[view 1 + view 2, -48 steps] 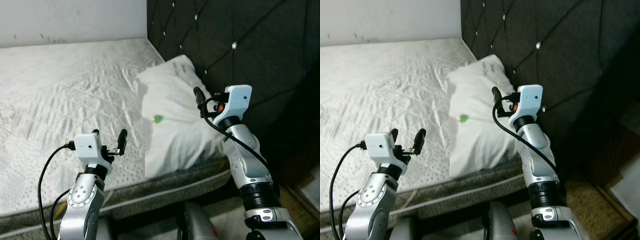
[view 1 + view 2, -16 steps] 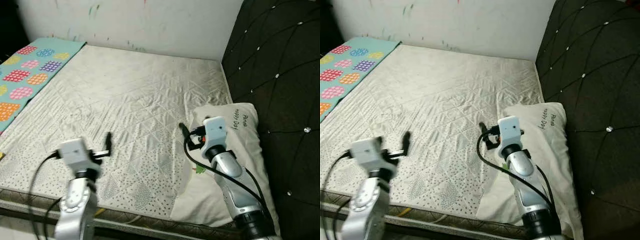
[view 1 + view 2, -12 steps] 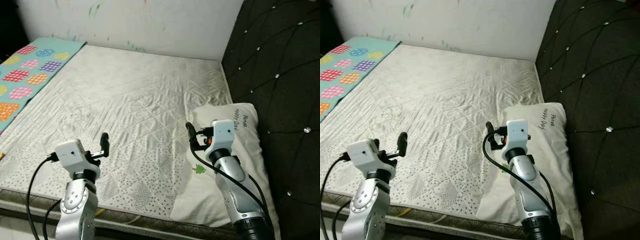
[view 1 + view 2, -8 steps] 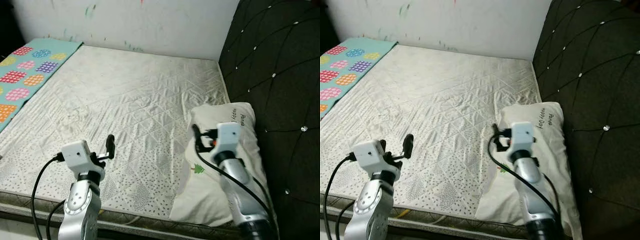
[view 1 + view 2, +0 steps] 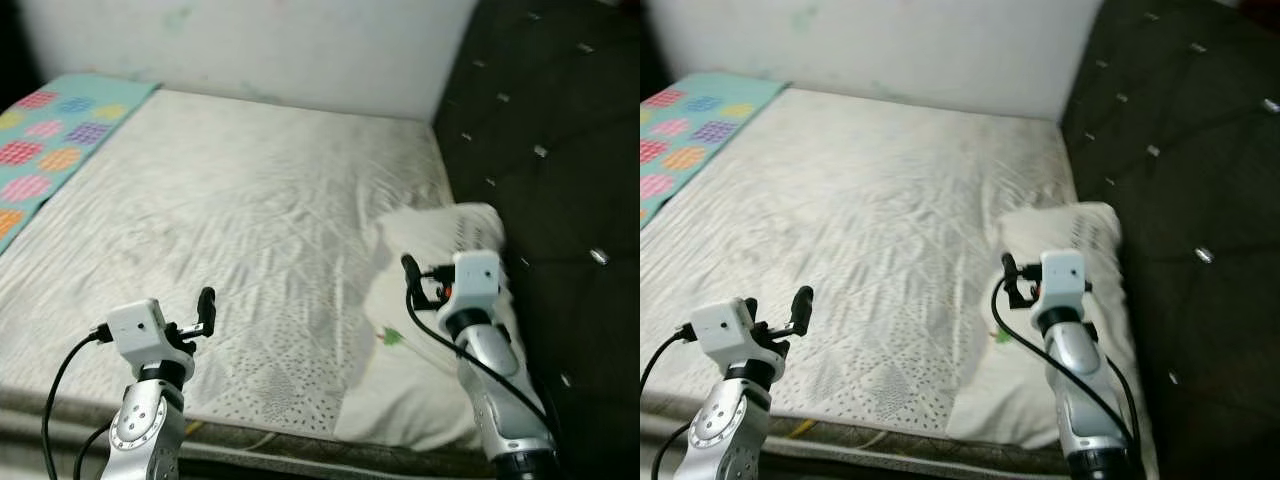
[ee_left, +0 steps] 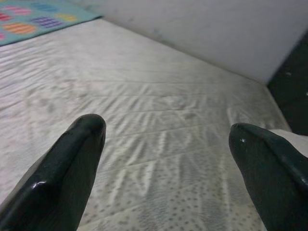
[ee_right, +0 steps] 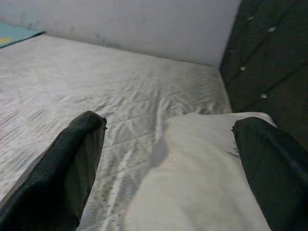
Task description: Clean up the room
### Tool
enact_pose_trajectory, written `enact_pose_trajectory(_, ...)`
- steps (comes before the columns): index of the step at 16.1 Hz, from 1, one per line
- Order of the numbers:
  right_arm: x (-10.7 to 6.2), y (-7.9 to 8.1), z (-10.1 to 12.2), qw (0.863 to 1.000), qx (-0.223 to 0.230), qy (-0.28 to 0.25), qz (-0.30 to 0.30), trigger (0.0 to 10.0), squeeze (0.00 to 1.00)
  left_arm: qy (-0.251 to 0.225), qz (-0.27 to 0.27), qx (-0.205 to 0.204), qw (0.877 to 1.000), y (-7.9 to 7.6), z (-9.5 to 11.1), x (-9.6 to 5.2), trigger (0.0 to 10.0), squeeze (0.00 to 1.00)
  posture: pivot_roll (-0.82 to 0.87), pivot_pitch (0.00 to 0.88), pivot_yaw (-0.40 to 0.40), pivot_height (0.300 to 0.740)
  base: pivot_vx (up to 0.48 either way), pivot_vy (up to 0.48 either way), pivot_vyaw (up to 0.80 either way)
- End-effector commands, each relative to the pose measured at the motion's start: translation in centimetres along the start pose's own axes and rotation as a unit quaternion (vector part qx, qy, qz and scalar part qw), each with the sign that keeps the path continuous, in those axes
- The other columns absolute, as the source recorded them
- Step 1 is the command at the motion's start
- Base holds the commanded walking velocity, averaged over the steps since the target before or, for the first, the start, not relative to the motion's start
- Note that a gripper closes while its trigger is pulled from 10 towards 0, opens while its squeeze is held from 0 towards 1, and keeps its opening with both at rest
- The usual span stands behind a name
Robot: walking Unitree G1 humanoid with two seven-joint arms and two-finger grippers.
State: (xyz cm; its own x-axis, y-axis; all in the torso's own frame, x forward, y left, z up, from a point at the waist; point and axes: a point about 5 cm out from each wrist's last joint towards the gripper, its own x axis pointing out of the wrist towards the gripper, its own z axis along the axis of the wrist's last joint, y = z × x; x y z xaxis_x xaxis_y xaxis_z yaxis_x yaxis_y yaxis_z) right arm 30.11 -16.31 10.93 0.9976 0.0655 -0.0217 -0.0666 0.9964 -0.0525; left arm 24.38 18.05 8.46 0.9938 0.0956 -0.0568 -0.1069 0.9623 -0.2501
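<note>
The left gripper is held above the near edge of the bed. In the left wrist view its two black fingers stand wide apart, so the jaws are fully open, and there is nothing between them. Beyond these jaws lies the wrinkled, quilted white mattress cover, and far ahead of them it meets the pale wall.

The right gripper is raised over the white pillow. Its jaws are also wide open and hold nothing; the right wrist view shows one black finger at each side with free space in the middle. The pillow is directly under and in front of these jaws, and it lies flat on the bed, against the dark tufted headboard, which rises just beside the jaws on their outer side. A small green mark is printed on the pillow, a little below and to the inner side of the right jaws. There is some lettering near the far end of the pillow, but it is too blurred to read.

A blanket in turquoise with coloured patches lies at the far corner of the bed, well apart from the left jaws, on their outer side.
</note>
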Motion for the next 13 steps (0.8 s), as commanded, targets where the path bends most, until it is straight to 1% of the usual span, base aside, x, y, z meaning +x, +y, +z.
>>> enact_pose_trajectory(1,0.13,-0.38,0.28,1.000,-0.001,-0.002,-0.008,10.0,0.00,0.000,-0.020,-0.004,1.000,-0.76,0.12,0.33,10.0,0.00,-0.11,0.000,-0.065,0.740,0.000,0.000,-0.80)
enact_pose_trajectory(3,0.20,-0.17,0.36,1.000,0.003,-0.004,-0.005,10.0,0.00,0.001,-0.028,-0.006,1.000,-0.88,0.12,0.29,10.0,0.00,-0.11,0.000,-0.065,0.740,0.000,0.000,-0.68)
enact_pose_trajectory(7,0.21,-0.10,0.07,1.000,0.002,0.002,-0.006,10.0,0.00,0.001,-0.030,-0.004,1.000,-0.70,0.12,0.34,10.0,0.00,-0.10,0.000,-0.063,0.740,0.000,0.000,0.00)
enact_pose_trajectory(13,0.49,-0.05,0.17,1.000,0.000,0.000,-0.005,10.0,0.00,-0.002,-0.038,-0.001,0.999,-1.02,0.29,0.53,10.0,0.00,-0.10,0.000,-0.061,0.740,0.000,0.000,0.00)
